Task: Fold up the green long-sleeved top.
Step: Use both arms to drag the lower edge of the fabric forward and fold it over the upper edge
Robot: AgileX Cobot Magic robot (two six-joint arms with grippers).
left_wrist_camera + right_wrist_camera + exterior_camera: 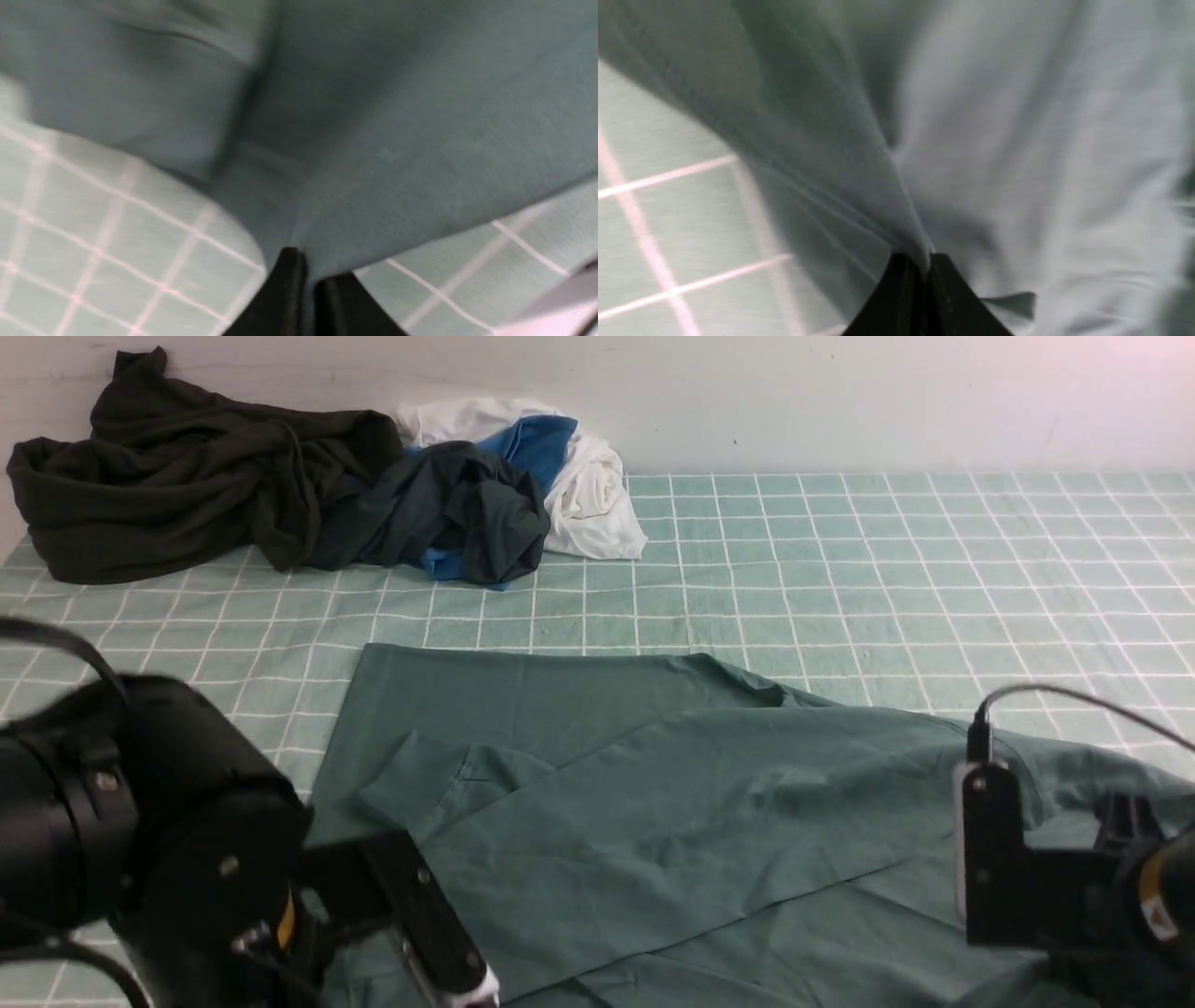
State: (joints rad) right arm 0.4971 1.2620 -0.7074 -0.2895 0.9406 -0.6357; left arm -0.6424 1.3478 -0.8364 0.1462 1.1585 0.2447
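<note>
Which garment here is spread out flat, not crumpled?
The green long-sleeved top nearest the robot; the dark olive garment, slate-grey garment and white garment lie bunched farther back.

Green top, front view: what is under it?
The checked cloth runs under the green top at every visible edge. Anything else beneath its spread body is covered and cannot be seen.
</note>
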